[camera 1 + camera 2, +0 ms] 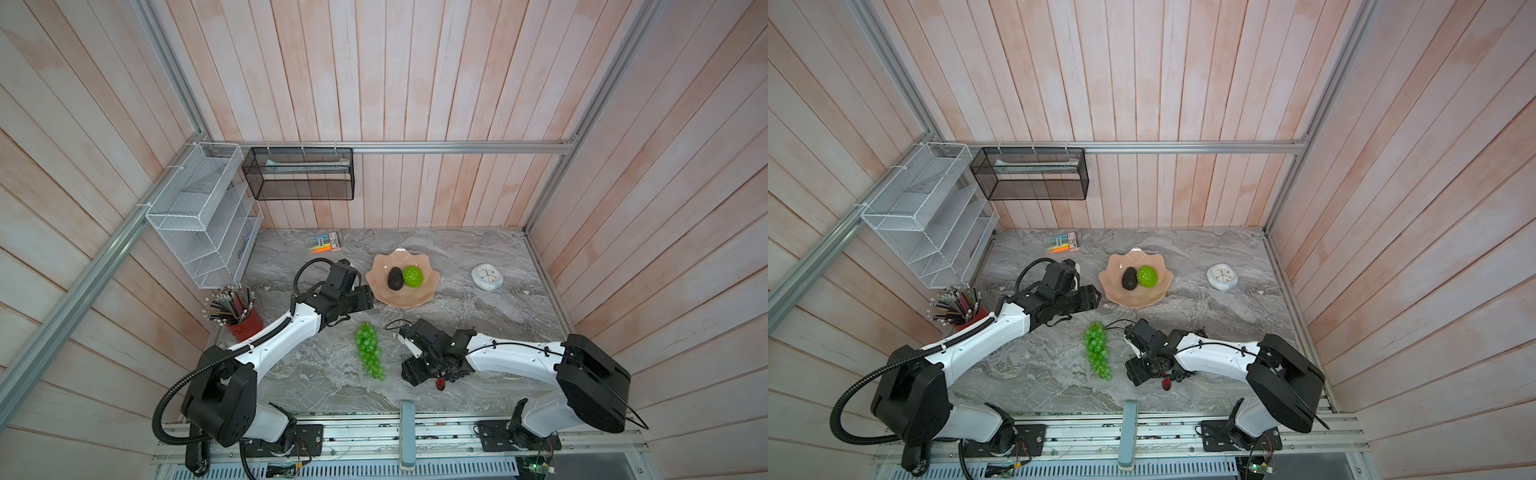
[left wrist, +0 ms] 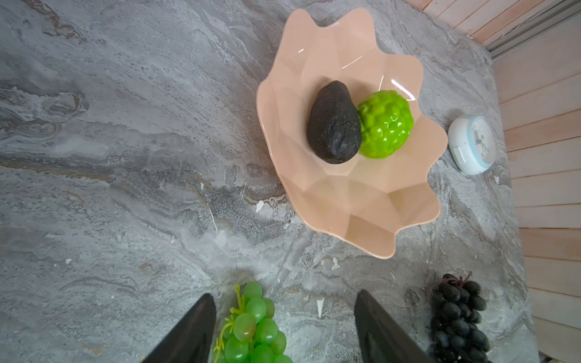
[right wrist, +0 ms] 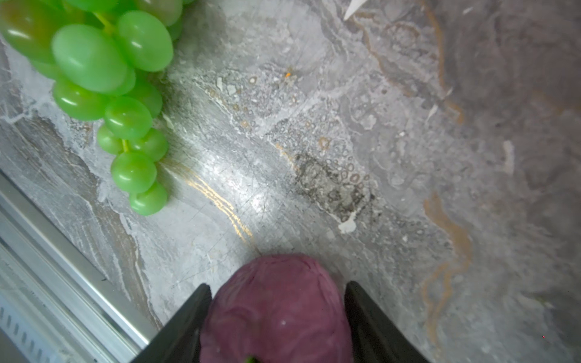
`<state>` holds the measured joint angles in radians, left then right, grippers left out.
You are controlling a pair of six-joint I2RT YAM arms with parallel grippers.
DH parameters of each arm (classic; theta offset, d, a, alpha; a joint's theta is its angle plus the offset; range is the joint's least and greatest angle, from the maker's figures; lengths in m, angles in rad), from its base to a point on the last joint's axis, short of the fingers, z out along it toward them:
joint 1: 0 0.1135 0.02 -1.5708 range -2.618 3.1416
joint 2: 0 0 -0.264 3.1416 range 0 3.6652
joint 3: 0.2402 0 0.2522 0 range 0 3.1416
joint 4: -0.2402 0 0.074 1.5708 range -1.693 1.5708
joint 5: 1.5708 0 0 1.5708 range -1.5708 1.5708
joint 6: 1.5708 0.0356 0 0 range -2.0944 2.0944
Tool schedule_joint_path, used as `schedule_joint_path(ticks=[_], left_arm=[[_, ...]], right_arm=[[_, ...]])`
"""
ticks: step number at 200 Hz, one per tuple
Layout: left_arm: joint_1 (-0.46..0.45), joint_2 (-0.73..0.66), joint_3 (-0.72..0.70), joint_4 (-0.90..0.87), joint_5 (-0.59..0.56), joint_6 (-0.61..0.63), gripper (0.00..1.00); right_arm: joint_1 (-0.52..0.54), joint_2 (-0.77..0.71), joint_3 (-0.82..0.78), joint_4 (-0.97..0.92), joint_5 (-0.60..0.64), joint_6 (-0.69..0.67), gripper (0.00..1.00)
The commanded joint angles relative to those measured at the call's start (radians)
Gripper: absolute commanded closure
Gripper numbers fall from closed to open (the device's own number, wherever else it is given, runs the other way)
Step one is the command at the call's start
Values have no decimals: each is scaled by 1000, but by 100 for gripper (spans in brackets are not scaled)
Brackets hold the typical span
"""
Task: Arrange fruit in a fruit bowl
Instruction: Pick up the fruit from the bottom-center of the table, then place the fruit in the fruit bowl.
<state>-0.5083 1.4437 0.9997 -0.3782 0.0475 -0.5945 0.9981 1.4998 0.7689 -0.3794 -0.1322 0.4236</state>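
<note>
The left gripper (image 2: 284,294) hangs with its jaws wide apart and nothing held, just beside the rim of the fruit bowl (image 1: 405,300) in both top views. The green grape bunch (image 1: 368,351) lies on the table (image 1: 478,316), apart from those jaws (its stem end shows in their gap in the left wrist view). In the bowl the dark avocado (image 1: 395,278) touches the bumpy lime-green ball (image 1: 413,276). The right gripper (image 3: 276,284) is closing on the small purple ball (image 3: 276,311). The red cherries (image 1: 440,384) lie just beside it.
</note>
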Motion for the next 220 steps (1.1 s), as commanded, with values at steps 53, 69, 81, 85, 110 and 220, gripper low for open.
schedule_joint_path(ticks=[53, 69, 81, 85, 110, 220], left_arm=[[8, -12, -9, -5, -32, 3, 28], [10, -23, -17, -8, -44, -9, 28], [9, -36, -32, -5, -49, -17, 28], [10, -41, -38, -5, -51, -20, 28], [10, -66, -73, -4, -58, -38, 28], [14, -102, -91, -38, -59, -39, 29]], right_arm=[[-10, -43, 65, -78, 80, -37, 49], [-58, -71, 106, -100, 97, -65, 49], [-121, -90, 137, -91, 106, -86, 49], [-141, -94, 147, -81, 114, -90, 49], [-267, -84, 201, 34, 153, -149, 49], [-439, 393, 575, 175, 44, -238, 49]])
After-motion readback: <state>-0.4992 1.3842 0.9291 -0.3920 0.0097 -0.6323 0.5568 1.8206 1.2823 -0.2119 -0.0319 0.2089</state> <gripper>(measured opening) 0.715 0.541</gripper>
